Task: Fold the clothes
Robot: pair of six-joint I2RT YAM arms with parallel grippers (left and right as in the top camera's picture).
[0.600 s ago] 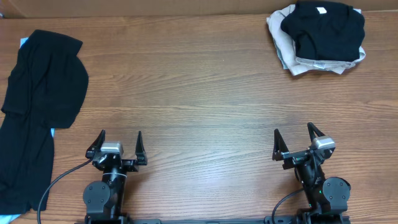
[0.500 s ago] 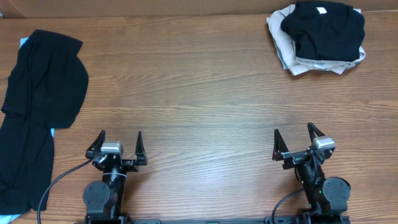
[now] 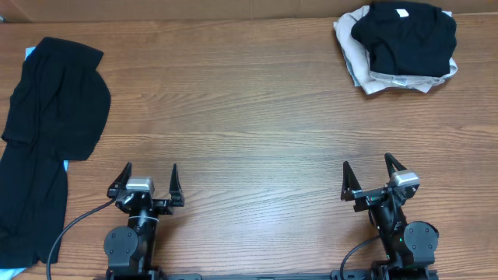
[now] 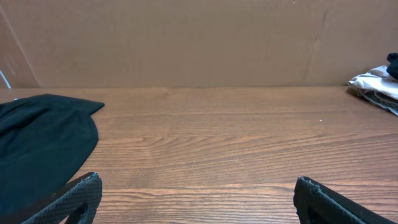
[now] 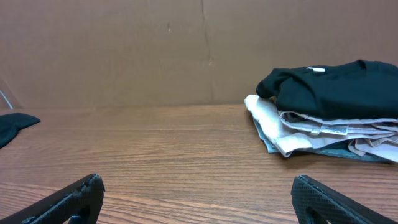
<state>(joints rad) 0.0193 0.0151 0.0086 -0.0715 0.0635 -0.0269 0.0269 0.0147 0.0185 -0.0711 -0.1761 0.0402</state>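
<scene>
Sprawling unfolded at left, black garment (rumpled, long); both jaws spread, empty.

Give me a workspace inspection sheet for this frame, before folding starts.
Surface: wooden table, no spills or marks seen.
Job's things: unfolded black garment spread along the left edge; folded stack in the far right corner, black on top of beige.
Clutter: light blue scrap peeks out from under the black garment; cannot tell what it is.
End effectors: left end effector and right end effector both open, holding nothing, at the near edge.
Cables: black cable loops beside the left arm base; second cable by the right base.
Surroundings: cardboard wall behind the table.
</scene>
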